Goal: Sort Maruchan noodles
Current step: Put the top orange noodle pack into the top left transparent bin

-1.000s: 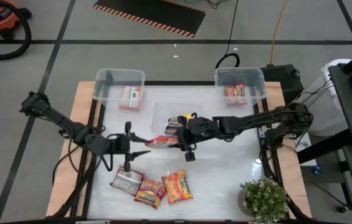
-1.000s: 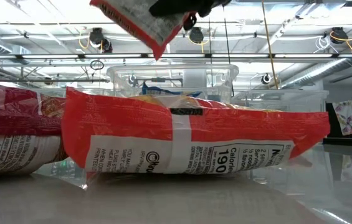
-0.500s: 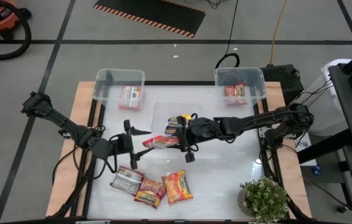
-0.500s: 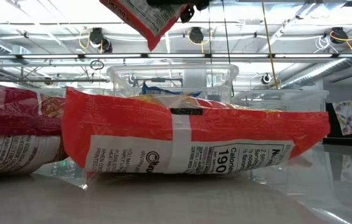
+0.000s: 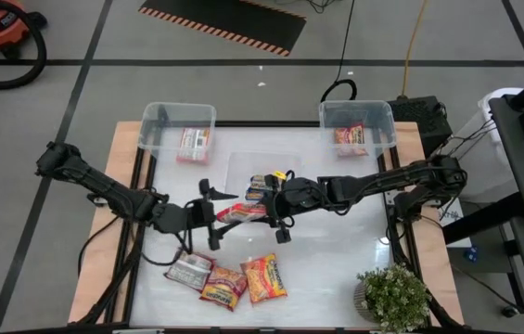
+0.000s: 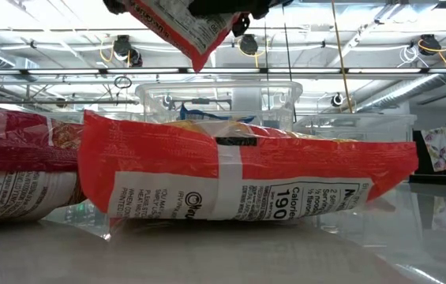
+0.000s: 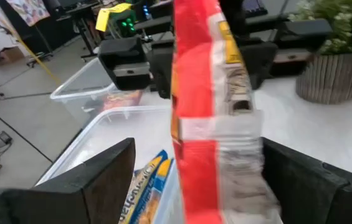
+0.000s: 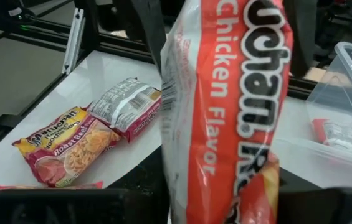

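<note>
Two hands meet over the counter (image 5: pixel 336 250), just in front of the middle bin (image 5: pixel 243 165). The right hand (image 5: pixel 274 210) pinches one end of a red noodle packet (image 5: pixel 241 211); the left hand (image 5: pixel 210 214) spreads wide around its other end. Light, glossy, probably slippery and brittle inside: best gripped at the crimped edge.

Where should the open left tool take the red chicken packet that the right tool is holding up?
By its free end: the red chicken packet hangs in the air from the right tool, reaching toward the left tool, whose open fingers already flank it. Close from that side.
</note>
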Controlling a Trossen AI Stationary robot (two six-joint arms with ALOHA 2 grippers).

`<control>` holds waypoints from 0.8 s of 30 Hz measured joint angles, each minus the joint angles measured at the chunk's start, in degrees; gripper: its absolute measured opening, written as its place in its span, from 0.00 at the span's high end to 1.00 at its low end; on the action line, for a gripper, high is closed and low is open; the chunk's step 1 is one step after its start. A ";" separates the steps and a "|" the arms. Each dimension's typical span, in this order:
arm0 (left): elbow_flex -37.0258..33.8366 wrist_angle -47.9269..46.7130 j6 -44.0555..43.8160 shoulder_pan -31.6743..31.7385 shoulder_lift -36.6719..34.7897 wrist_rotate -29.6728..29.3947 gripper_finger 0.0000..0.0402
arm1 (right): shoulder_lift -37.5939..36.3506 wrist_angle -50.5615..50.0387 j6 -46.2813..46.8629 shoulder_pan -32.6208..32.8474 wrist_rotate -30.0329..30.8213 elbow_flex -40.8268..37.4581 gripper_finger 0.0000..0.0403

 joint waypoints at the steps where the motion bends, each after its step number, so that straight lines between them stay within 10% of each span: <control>1: 0.00 0.90 0.27 0.42 0.57 0.08 0.18 | 0.00 0.07 0.31 0.11 0.10 0.00 0.71; 10: 0.00 6.30 1.61 1.28 1.80 4.88 0.21 | 0.00 -0.70 0.46 1.56 4.12 0.00 0.71; 24: 0.00 7.31 6.29 1.36 1.78 4.80 0.62 | 0.00 -0.60 0.32 1.56 8.75 -0.02 0.71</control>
